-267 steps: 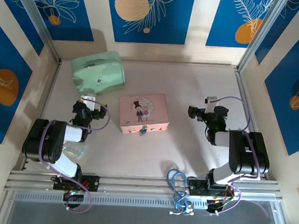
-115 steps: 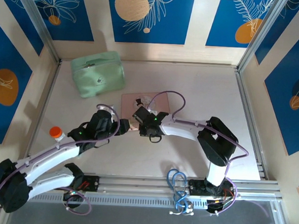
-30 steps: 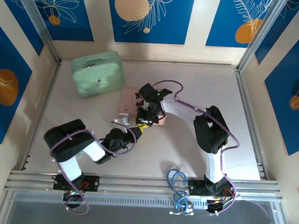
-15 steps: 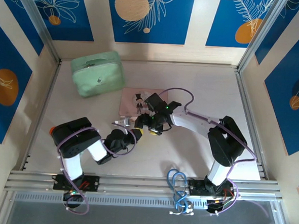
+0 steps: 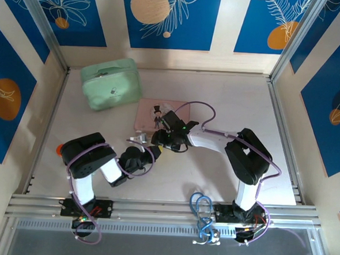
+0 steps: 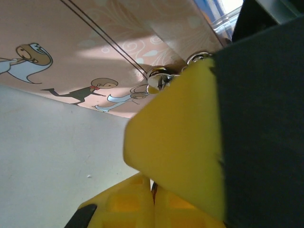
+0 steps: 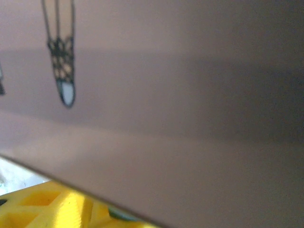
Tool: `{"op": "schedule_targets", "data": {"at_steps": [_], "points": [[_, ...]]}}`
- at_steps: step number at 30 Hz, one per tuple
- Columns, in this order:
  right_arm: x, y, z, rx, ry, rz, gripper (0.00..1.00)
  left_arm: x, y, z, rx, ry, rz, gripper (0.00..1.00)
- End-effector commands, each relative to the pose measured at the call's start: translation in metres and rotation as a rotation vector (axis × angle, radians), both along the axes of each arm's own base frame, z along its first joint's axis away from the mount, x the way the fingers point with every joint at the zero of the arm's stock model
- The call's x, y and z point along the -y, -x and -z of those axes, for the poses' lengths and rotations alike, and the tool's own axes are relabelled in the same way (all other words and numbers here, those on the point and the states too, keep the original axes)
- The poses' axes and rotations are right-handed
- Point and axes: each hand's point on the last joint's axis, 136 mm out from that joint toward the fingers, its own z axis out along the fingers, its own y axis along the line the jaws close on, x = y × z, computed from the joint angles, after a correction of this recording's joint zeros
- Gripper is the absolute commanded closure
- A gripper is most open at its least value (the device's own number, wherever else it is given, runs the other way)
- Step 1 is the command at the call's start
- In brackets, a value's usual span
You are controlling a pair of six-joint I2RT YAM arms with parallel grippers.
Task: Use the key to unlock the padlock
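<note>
The pink picture tin (image 5: 151, 110) lies mid-table, and both arms meet at its near edge. My left gripper (image 5: 152, 149) (image 6: 154, 195) is shut, its yellow pads pressed together with only a thin dark sliver between them. I cannot make out the key. My right gripper (image 5: 160, 139) sits just above it against the tin. One of its yellow fingers (image 6: 175, 152) blocks much of the left wrist view, and I cannot tell how wide its jaws stand. A small silver metal piece (image 6: 159, 80) shows at the tin's (image 6: 95, 42) edge. The padlock's blue body is hidden.
A mint green pouch (image 5: 111, 84) lies at the back left. An orange-capped item (image 5: 59, 149) sits by the left arm's elbow. Blue cables (image 5: 202, 207) hang at the near rail. Walls close in the table on three sides.
The right arm has swung far left across the table, and its gripper has come to the tin's near edge. The left arm has also moved a long way.
</note>
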Motion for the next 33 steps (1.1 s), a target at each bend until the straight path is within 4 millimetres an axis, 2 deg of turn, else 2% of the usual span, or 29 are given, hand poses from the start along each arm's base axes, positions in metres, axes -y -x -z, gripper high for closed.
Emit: {"op": "schedule_targets", "data": {"at_steps": [1, 6, 12, 18, 24, 27, 28, 29, 31, 33], "points": [[0.0, -0.003, 0.005, 0.034, 0.012, 0.001, 0.35, 0.005, -0.007, -0.019, 0.043, 0.067, -0.002, 1.0], [0.003, -0.007, 0.003, 0.067, 0.029, 0.018, 0.44, 0.005, -0.007, -0.019, 0.043, 0.069, -0.002, 1.0], [0.001, -0.007, 0.003, 0.06, 0.061, 0.023, 0.63, 0.004, -0.006, -0.018, 0.036, 0.069, -0.004, 1.0], [0.0, -0.004, 0.003, 0.048, 0.079, 0.02, 0.77, 0.004, -0.008, -0.016, 0.03, 0.072, -0.006, 1.0], [0.002, -0.001, 0.008, 0.024, 0.091, 0.024, 1.0, 0.003, -0.009, -0.015, 0.03, 0.068, -0.012, 1.0], [0.003, 0.0, 0.008, 0.013, 0.095, 0.028, 1.0, 0.001, -0.007, -0.015, 0.024, 0.066, -0.015, 0.71], [0.003, 0.0, 0.007, 0.005, 0.099, 0.03, 1.0, -0.001, -0.007, -0.016, 0.021, 0.061, -0.021, 0.52], [0.003, -0.001, 0.006, 0.0, 0.101, 0.035, 1.0, -0.003, -0.006, -0.015, 0.019, 0.052, -0.026, 0.41], [0.002, -0.001, 0.004, -0.016, 0.106, 0.036, 1.0, -0.007, -0.006, -0.016, 0.012, 0.032, -0.036, 0.36], [0.0, 0.0, 0.003, -0.03, 0.104, 0.034, 1.0, -0.009, -0.006, -0.017, 0.007, 0.011, -0.041, 0.42]]}}
